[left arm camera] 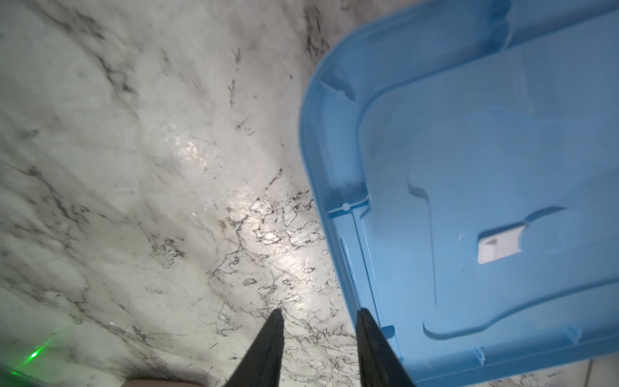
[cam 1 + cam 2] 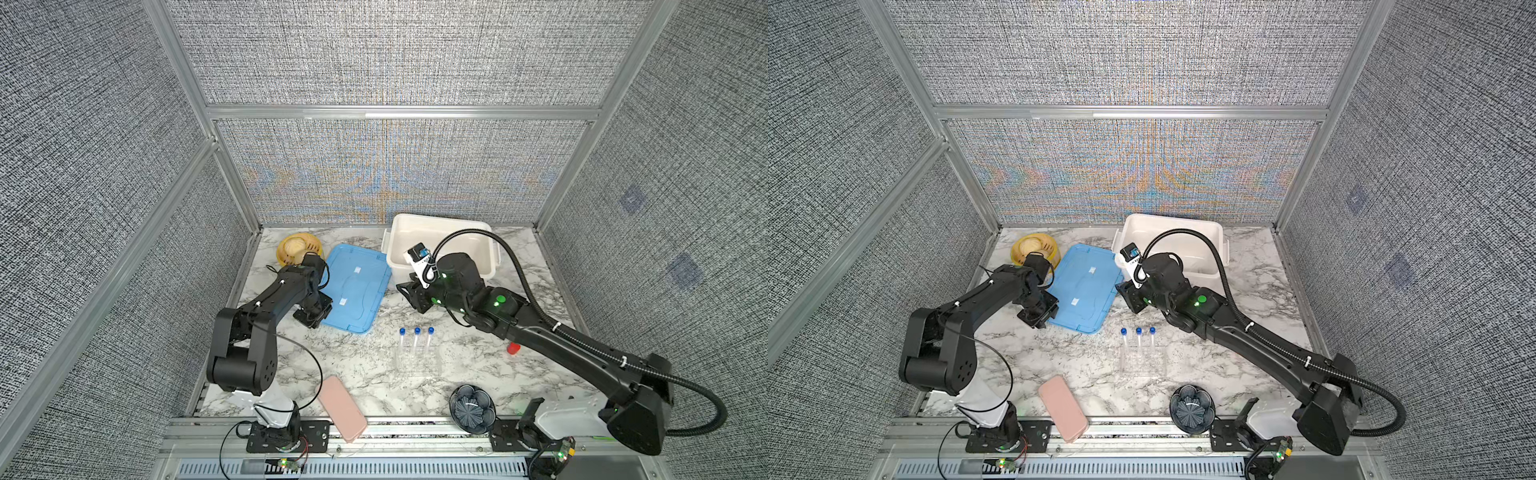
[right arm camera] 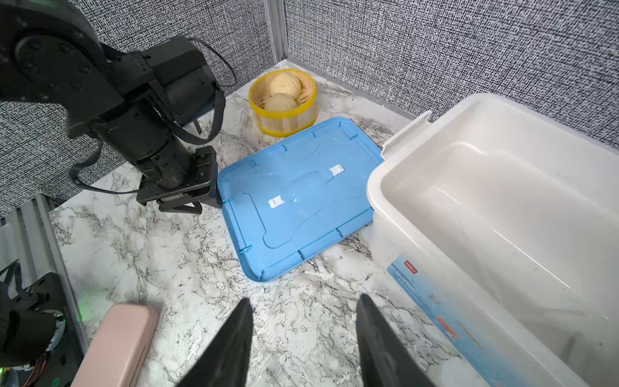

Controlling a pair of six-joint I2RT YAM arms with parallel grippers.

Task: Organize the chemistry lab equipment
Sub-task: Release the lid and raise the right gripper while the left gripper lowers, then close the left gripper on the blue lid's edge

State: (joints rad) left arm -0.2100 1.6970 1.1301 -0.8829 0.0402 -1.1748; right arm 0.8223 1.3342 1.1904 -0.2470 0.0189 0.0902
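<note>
1. At the far left of the counter [image 2: 365, 374], a yellow basket [image 2: 298, 249] of buns sits by the back wall.
2. Just in front of the basket, the left jaws point down at the left edge of a blue lid [image 2: 357, 286]. They are spread and pinch nothing. In the left wrist view one finger [image 1: 378, 351] sits at the lid's rim, and the other [image 1: 264, 351] is over bare counter.
3. A pink case [image 2: 343, 409] lies at the front, with its near end over the rail.
4. The lid lies flat between the basket and a white bin [image 2: 440, 219].
5. Near the middle of the counter, three tubes [image 2: 416, 343] with blue caps stand in a clear rack [image 2: 415, 365]. They are well apart from both arms.
6. Behind the tubes, the right jaws hover over the counter between the lid and the bin. They are partly open and hold nothing.
7. The bin stands open at the back.
8. A dark bowl [image 2: 472, 409] sits at the front edge.
9. A small red thing [image 2: 513, 348] lies just beside the right arm [image 2: 582, 349].
</note>
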